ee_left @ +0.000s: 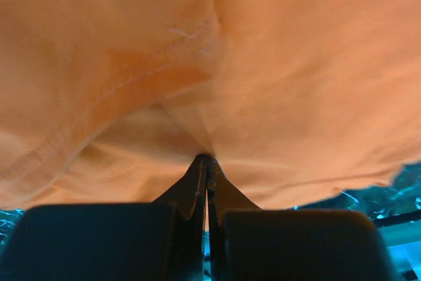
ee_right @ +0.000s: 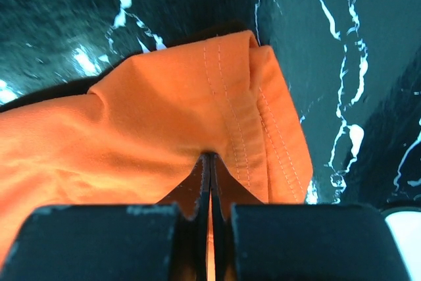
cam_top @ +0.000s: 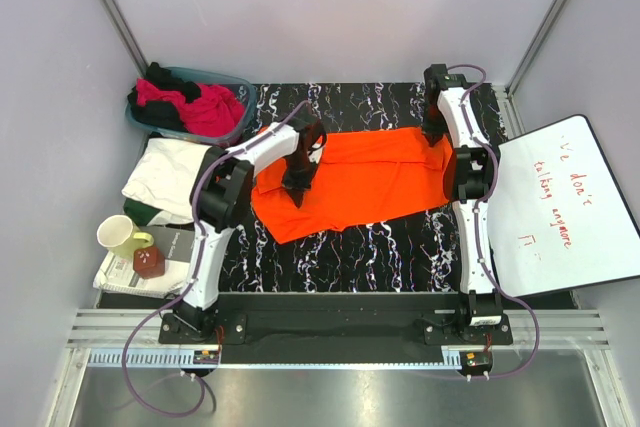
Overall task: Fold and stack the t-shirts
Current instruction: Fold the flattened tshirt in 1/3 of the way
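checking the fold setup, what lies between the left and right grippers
Only the orange t-shirt, running from the left gripper to the right gripper, each shut on its cloth; the top view shows it.

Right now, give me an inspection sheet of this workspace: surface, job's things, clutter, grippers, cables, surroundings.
Surface: black white-veined tabletop, its middle covered by cloth.
Job's things: orange t-shirt spread across the middle; white t-shirt at the left edge; magenta-pink shirt and black shirt heaped in the teal basket, far left.
Clutter: yellow mug, small dark-red object and papers near left; whiteboard with red handwriting at right.
Grippers: left gripper shut on the orange t-shirt; right gripper shut on it beside its stitched hem.
Cables: purple cables follow both arms and loop by the bases.
Surroundings: pale walls on three sides; metal rail at the near edge.
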Robot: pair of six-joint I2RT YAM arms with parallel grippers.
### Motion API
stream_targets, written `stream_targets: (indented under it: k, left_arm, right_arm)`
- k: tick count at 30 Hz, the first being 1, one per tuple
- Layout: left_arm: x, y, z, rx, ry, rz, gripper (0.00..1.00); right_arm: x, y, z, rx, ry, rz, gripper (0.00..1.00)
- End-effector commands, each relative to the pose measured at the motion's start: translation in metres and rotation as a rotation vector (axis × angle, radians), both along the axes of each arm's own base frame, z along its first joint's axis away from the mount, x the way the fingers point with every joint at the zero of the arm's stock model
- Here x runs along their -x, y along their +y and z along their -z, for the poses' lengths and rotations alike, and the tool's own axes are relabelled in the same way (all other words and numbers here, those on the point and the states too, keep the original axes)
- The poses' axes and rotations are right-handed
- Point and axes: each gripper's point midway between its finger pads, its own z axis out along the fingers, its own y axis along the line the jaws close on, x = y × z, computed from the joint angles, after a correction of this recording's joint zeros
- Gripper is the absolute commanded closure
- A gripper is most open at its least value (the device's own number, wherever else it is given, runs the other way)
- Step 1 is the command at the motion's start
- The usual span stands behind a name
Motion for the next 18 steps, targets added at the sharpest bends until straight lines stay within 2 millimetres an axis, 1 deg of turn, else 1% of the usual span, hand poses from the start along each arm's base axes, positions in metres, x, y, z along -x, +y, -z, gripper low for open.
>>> stream_targets:
  k: [1, 2, 3, 4, 5, 6, 7, 8, 9, 10, 11, 12, 13, 14, 15, 16, 17, 18]
  left_arm:
    - [-0.016, 0.015, 0.009, -0.104, 0.001, -0.034, 1.0]
    - [-0.019, 0.02, 0.009, -0.137, 0.0, -0.052, 1.0]
    - [-0.025, 0.026, 0.016, -0.168, 0.002, -0.063, 1.0]
    - [-0.039, 0.028, 0.011, -0.162, -0.024, -0.088, 1.0]
    - [-0.044, 0.035, 0.012, -0.187, -0.028, -0.11, 1.0]
    - [-0.049, 0.039, 0.017, -0.198, -0.024, -0.123, 1.0]
    - [-0.061, 0.046, 0.014, -0.193, -0.048, -0.153, 1.0]
    - [-0.066, 0.048, 0.014, -0.181, -0.051, -0.157, 1.0]
    - [-0.071, 0.051, 0.012, -0.158, -0.051, -0.167, 1.0]
    - [-0.077, 0.047, 0.006, -0.122, -0.068, -0.166, 1.0]
    - [-0.082, 0.044, 0.002, -0.099, -0.088, -0.148, 1.0]
    - [-0.085, 0.037, -0.014, -0.049, -0.119, -0.137, 1.0]
    - [-0.084, 0.034, -0.02, -0.027, -0.13, -0.131, 1.0]
    - [-0.088, 0.029, -0.03, 0.007, -0.163, -0.12, 1.0]
    - [-0.089, 0.025, -0.053, 0.042, -0.215, -0.115, 1.0]
    - [-0.083, 0.026, -0.055, 0.044, -0.215, -0.11, 1.0]
    - [-0.083, 0.024, -0.072, 0.071, -0.259, -0.098, 1.0]
    - [-0.079, 0.023, -0.077, 0.082, -0.265, -0.089, 1.0]
  right_arm:
    - [-0.015, 0.009, 0.01, -0.044, -0.05, -0.003, 1.0]
    - [-0.015, 0.01, 0.006, -0.045, -0.053, -0.006, 1.0]
    - [-0.012, 0.01, 0.006, -0.047, -0.047, -0.006, 1.0]
    - [-0.013, 0.012, -0.001, -0.055, -0.057, -0.007, 1.0]
    - [-0.011, 0.012, -0.003, -0.057, -0.054, -0.009, 1.0]
    - [-0.011, 0.015, -0.007, -0.075, -0.06, -0.016, 1.0]
    - [-0.012, 0.017, -0.016, -0.085, -0.075, -0.023, 1.0]
    - [-0.012, 0.019, -0.02, -0.103, -0.081, -0.03, 1.0]
    - [-0.012, 0.026, -0.025, -0.134, -0.088, -0.045, 1.0]
    - [-0.013, 0.029, -0.04, -0.148, -0.114, -0.052, 1.0]
    - [-0.012, 0.032, -0.045, -0.159, -0.121, -0.06, 1.0]
    - [-0.011, 0.036, -0.052, -0.177, -0.13, -0.07, 1.0]
    - [-0.011, 0.037, -0.071, -0.184, -0.163, -0.075, 1.0]
    - [-0.008, 0.038, -0.075, -0.19, -0.163, -0.079, 1.0]
    - [-0.005, 0.039, -0.082, -0.192, -0.17, -0.083, 0.99]
    - [-0.003, 0.041, -0.1, -0.208, -0.201, -0.093, 0.98]
    - [0.002, 0.043, -0.099, -0.22, -0.188, -0.098, 0.97]
    - [0.006, 0.047, -0.105, -0.234, -0.191, -0.111, 0.97]
